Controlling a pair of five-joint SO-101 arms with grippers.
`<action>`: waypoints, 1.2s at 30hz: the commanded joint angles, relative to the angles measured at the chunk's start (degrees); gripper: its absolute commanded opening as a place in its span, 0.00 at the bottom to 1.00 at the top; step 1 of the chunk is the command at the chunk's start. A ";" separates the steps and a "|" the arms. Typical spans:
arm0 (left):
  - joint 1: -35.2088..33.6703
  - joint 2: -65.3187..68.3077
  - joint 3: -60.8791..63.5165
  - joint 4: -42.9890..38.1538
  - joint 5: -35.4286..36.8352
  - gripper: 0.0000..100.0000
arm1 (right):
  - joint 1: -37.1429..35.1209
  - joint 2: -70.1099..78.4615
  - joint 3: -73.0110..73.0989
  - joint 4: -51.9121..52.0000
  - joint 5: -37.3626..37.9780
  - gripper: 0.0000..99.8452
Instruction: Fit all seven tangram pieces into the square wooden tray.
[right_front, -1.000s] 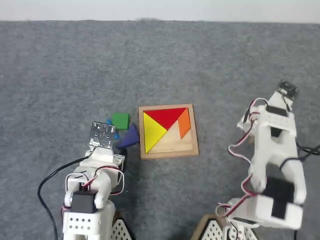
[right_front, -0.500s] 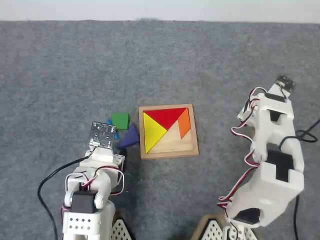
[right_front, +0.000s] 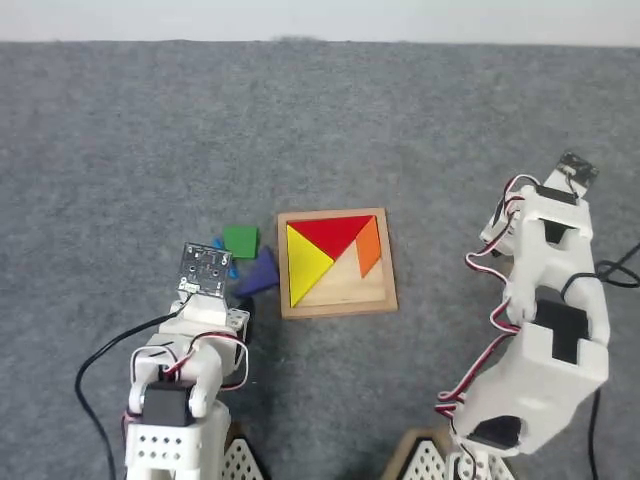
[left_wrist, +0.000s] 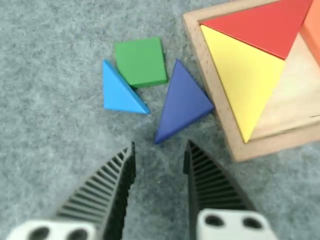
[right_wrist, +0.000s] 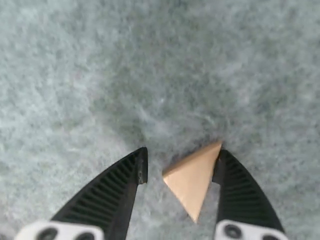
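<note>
Tangram pieces in tray (right_front: 340, 308): red triangle (right_front: 330, 232), yellow triangle (right_front: 306, 262), orange piece (right_front: 369, 245).
Loose, left of tray: green square (left_wrist: 141, 61), light-blue triangle (left_wrist: 119, 92), dark-blue triangle (left_wrist: 182, 102), corner at the tray's rim.
Left gripper (left_wrist: 161, 147): fingers spread, dark-blue triangle's tip just ahead of the gap.
Right gripper (right_wrist: 181, 159): well right of tray, fingers spread; tan triangle (right_wrist: 192, 182) lies between them, one corner touching a finger.
Views: high view puts the right arm's body over the spot where the right wrist view gives the tan triangle.
</note>
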 joint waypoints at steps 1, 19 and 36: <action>0.00 -0.44 -0.66 -1.05 -0.79 0.15 | -0.04 -0.04 -2.11 1.45 -0.44 0.18; 0.00 -0.44 -0.66 -1.05 -0.79 0.15 | 0.84 -0.92 -1.58 4.26 3.69 0.21; 0.09 -0.44 -0.66 -0.97 -0.62 0.15 | 1.98 0.04 -2.46 4.26 5.36 0.09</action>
